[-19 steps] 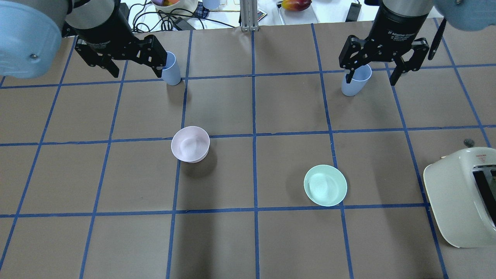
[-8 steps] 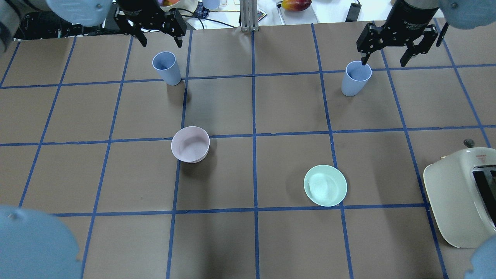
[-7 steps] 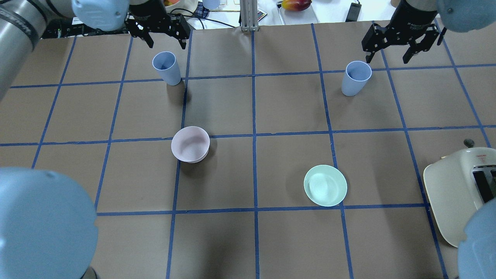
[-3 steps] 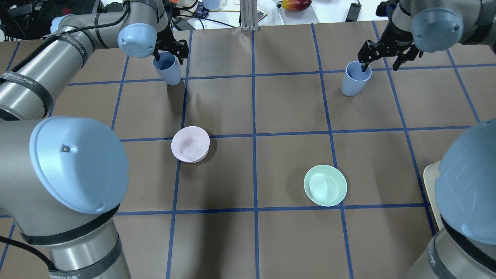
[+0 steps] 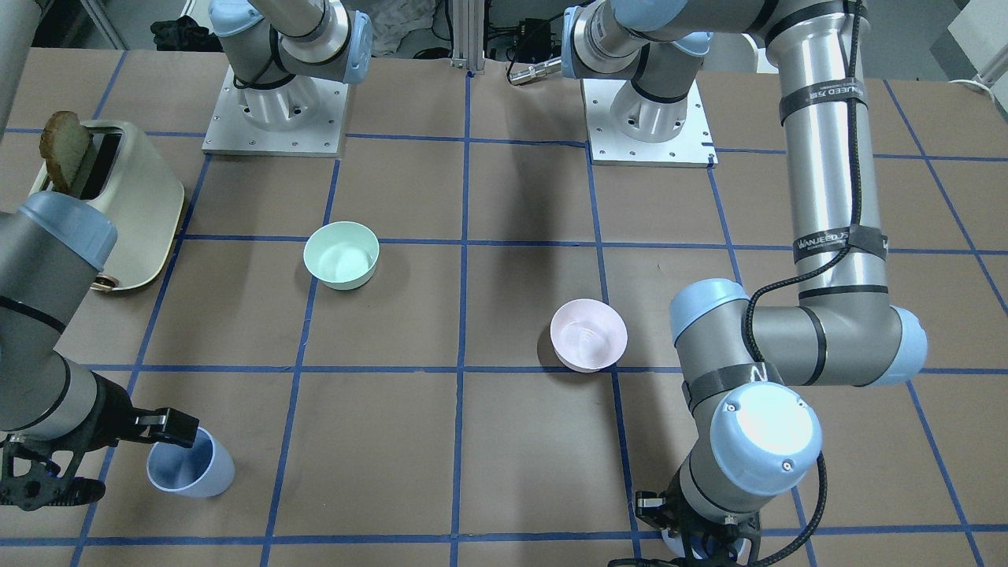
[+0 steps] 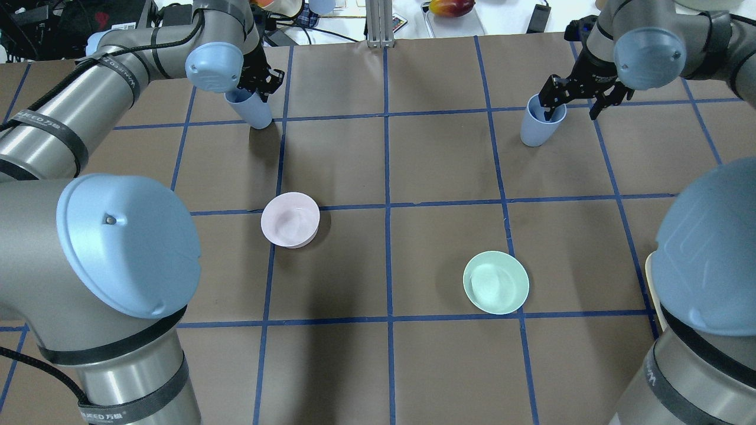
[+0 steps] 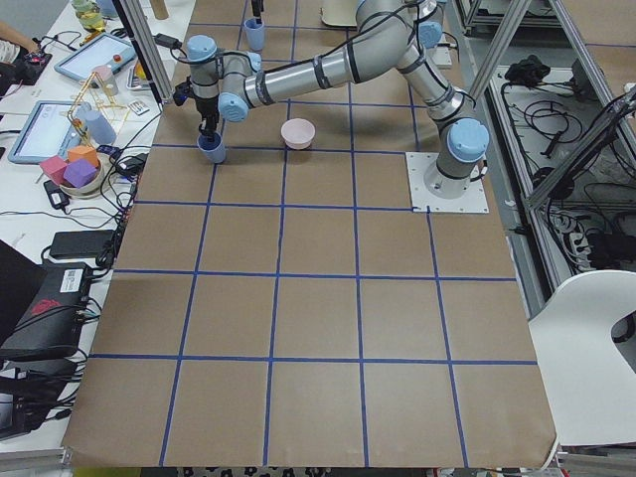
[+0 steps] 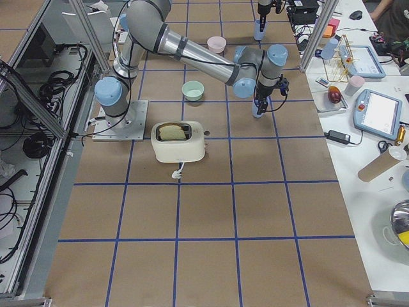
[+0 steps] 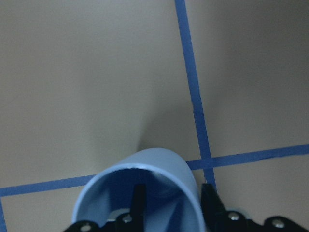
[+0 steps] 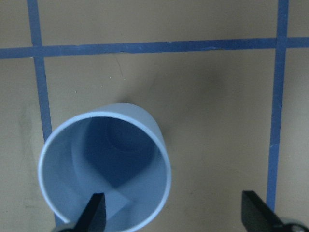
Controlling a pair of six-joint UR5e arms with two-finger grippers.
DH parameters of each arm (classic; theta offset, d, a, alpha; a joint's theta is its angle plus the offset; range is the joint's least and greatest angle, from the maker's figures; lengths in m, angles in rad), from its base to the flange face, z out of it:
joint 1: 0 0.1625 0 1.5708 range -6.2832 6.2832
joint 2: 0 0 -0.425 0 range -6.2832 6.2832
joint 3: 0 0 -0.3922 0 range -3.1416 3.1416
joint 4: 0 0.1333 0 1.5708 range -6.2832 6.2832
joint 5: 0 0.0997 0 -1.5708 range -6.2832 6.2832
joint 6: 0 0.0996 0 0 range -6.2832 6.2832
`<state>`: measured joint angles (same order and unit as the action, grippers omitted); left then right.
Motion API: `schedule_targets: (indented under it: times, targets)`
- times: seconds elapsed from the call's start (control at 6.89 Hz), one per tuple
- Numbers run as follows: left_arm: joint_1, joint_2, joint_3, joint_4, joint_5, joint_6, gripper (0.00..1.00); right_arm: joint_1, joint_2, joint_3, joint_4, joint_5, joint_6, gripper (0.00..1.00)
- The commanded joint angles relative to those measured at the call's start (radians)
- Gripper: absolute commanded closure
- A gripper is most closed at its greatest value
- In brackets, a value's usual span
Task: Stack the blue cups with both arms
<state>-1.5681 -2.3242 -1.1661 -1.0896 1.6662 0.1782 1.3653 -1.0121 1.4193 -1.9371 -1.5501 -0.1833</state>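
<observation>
Two pale blue cups stand upright on the far side of the table. The left cup (image 6: pixel 253 112) has my left gripper (image 9: pixel 172 205) over its rim. One finger is inside, one outside, and the jaws are closing, with the outer finger against the wall (image 9: pixel 145 169). The right cup (image 6: pixel 536 127) has my right gripper (image 6: pixel 573 107) at its rim, wide open. In the right wrist view (image 10: pixel 104 169) one finger (image 10: pixel 94 215) is inside the cup and the other (image 10: pixel 256 212) stands well clear outside.
A pale pink bowl (image 6: pixel 290 219) sits left of centre and a mint-green bowl (image 6: pixel 495 282) right of centre. A cream toaster (image 5: pixel 118 205) with a bread slice stands at the robot's right. Cables and clutter lie beyond the far edge.
Both grippers came down from above onto the cup rims, each with one finger now inside its cup. The left cup has shifted slightly to the left; the right cup and the bowls have stayed in place.
</observation>
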Motion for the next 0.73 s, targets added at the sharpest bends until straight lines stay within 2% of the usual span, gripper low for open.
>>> schedule_targets:
  times: [0.0,0.15,0.29,0.44,0.58]
  targets:
    - [-0.033,0.035,0.002,-0.007,0.000,-0.012,1.00,0.000,0.021,0.003,0.000,0.002,0.005,0.61]
    - [-0.091,0.081,0.002,-0.051,0.004,-0.034,1.00,0.000,0.020,0.001,0.001,-0.005,-0.001,0.98]
    - [-0.178,0.113,-0.012,-0.112,0.001,-0.118,1.00,0.000,0.017,0.000,0.006,-0.004,-0.001,1.00]
    - [-0.244,0.127,-0.014,-0.118,-0.009,-0.322,1.00,0.000,0.010,-0.002,0.013,-0.004,-0.001,1.00]
    - [-0.307,0.140,-0.027,-0.140,-0.044,-0.426,1.00,0.000,-0.005,-0.003,0.021,-0.005,0.001,1.00]
